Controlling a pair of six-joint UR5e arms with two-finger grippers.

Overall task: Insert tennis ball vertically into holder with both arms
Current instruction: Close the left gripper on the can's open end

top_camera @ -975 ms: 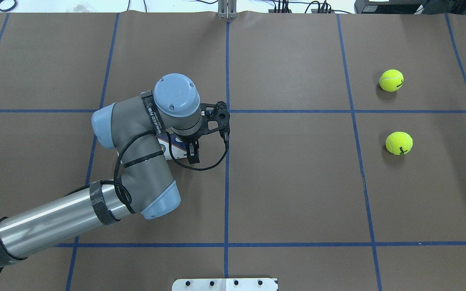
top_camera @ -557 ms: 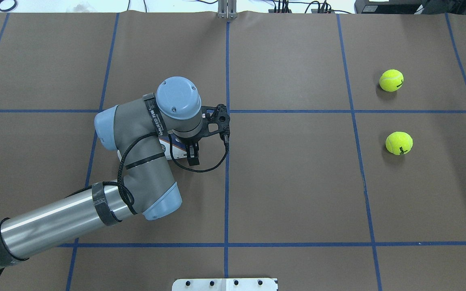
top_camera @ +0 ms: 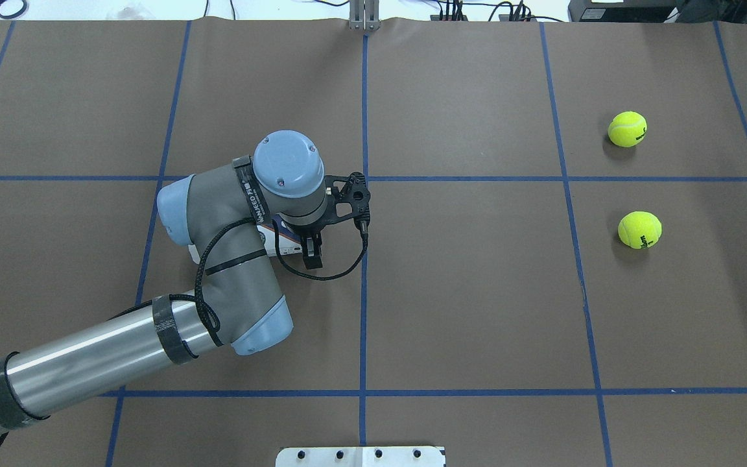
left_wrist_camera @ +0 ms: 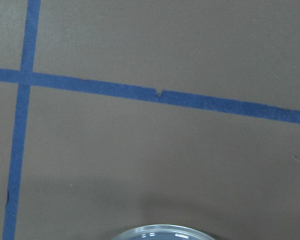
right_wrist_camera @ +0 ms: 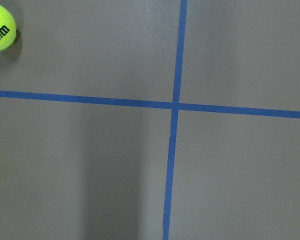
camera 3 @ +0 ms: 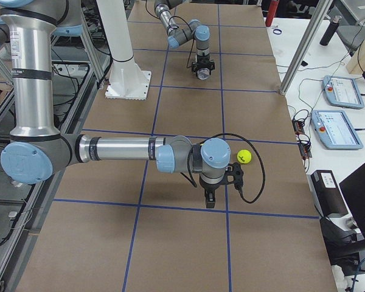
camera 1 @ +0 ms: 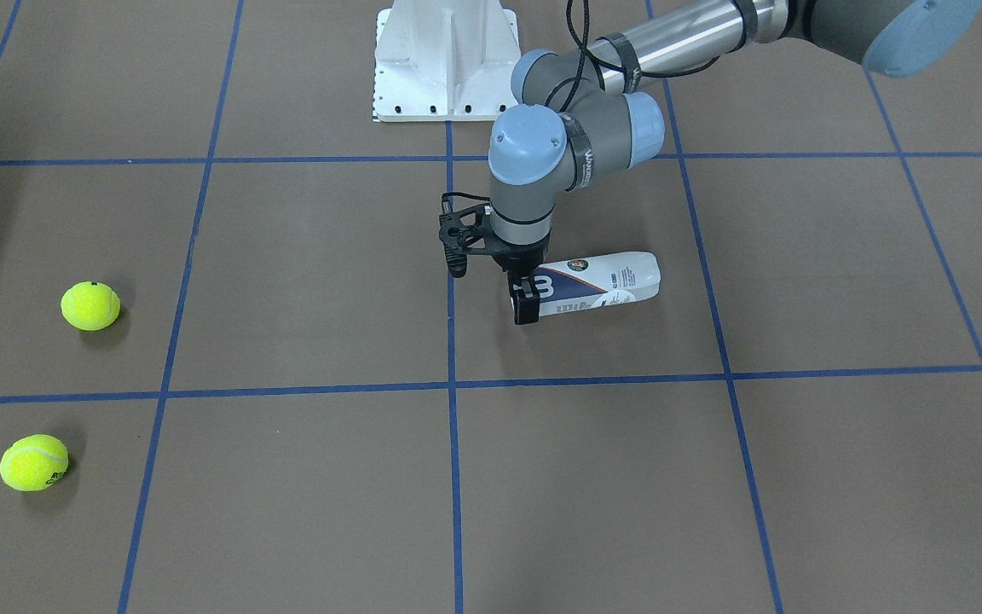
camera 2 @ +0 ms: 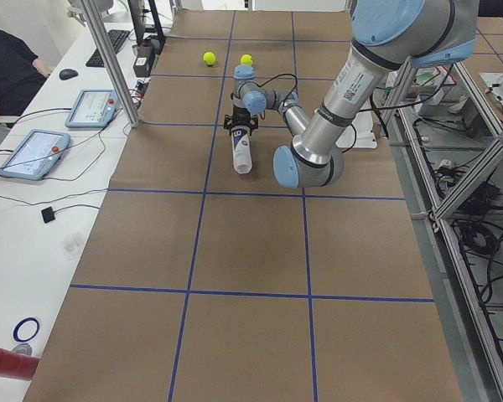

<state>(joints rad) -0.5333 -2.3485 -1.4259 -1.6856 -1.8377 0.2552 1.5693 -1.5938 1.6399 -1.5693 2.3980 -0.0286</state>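
The holder [camera 1: 602,286] lies on its side on the brown table, a clear can with a white and navy label. It is partly hidden under the arm in the overhead view [top_camera: 277,243]. My left gripper [camera 1: 527,294] points straight down over the can's open end, jaws spread to either side of it. Only the can's clear rim [left_wrist_camera: 160,232] shows in the left wrist view. Two tennis balls [top_camera: 627,128] [top_camera: 639,229] lie far off on the right side. My right gripper [camera 3: 210,199] shows only in the exterior right view, beside a ball [camera 3: 244,156]; I cannot tell whether it is open or shut.
The white metal pedestal [camera 1: 446,60] stands at the robot's side of the table, also at the overhead view's bottom edge [top_camera: 360,456]. Blue tape lines grid the table. One ball [right_wrist_camera: 0,31] shows at the top left of the right wrist view.
My left arm's wrist has moved down slightly over the can. The can and the two balls have not moved.
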